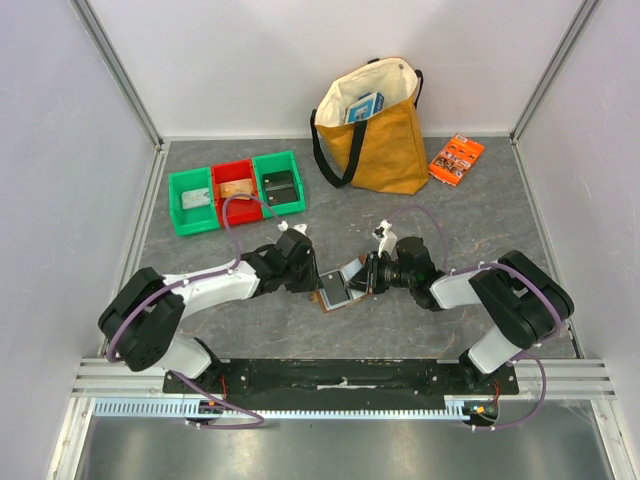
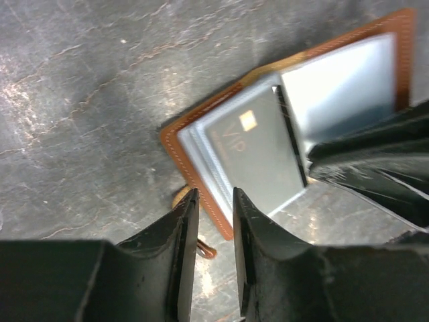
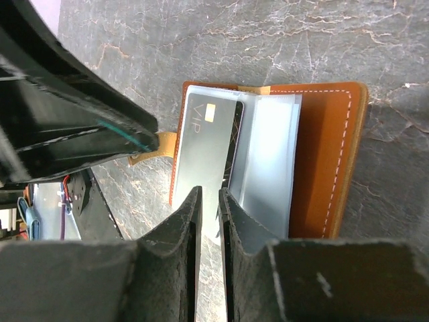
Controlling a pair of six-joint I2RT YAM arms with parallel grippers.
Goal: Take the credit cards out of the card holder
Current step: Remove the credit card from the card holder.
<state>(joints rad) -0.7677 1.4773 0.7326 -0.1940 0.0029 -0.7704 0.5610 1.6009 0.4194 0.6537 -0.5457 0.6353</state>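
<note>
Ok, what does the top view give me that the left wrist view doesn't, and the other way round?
Only the top view: the bag, the three bins and the orange packet at the back.
Only the left wrist view: the VIP lettering and chip on the grey card, plus the stitching and tab of the holder.
Both: the holder lying open with the card on top, the left gripper at one side and the right gripper at the other.
</note>
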